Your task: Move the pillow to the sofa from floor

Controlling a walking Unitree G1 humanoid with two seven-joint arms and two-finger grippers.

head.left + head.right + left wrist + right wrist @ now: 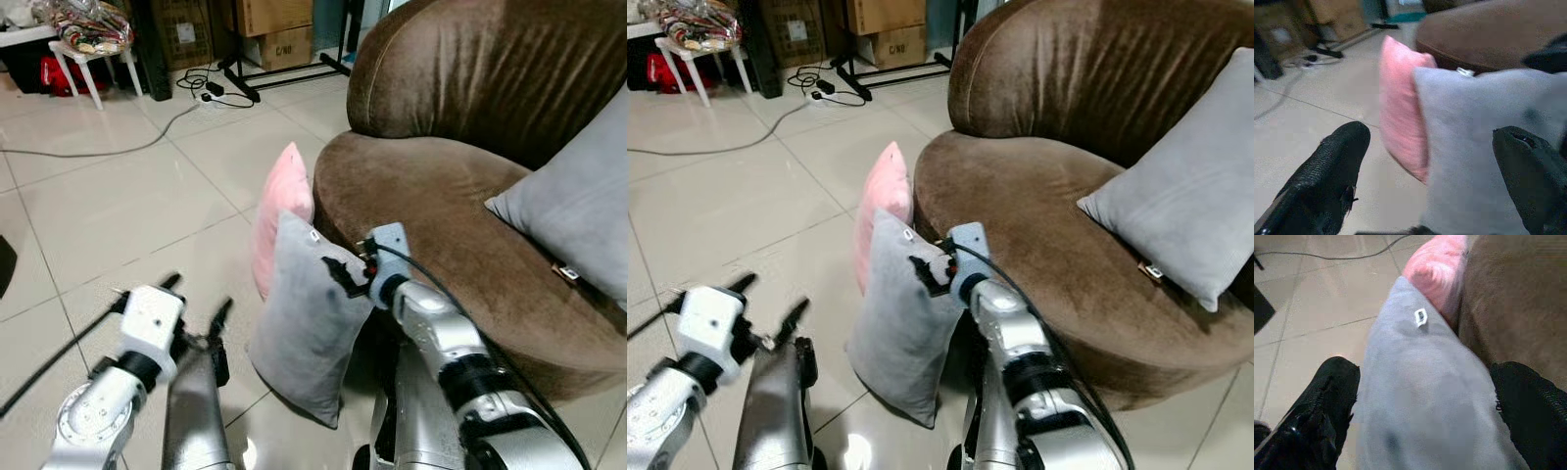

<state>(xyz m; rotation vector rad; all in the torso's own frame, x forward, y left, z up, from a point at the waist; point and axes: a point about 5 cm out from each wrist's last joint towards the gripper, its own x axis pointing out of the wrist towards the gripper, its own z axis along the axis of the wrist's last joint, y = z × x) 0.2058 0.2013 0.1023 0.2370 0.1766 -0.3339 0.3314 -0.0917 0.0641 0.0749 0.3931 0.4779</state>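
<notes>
Right gripper (pixel 1422 416) fingers straddle grey pillow (pixel 1425 396) beside pink pillow (pixel 1437 269)

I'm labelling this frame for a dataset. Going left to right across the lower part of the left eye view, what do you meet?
Left end effector → grey pillow on the floor → right end effector → brown sofa → grey pillow on the sofa.

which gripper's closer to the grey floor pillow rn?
Right. The right gripper straddles the grey pillow's top edge, one finger on each side, not yet closed. The left gripper hovers open beside its left face, just short of it.
</notes>
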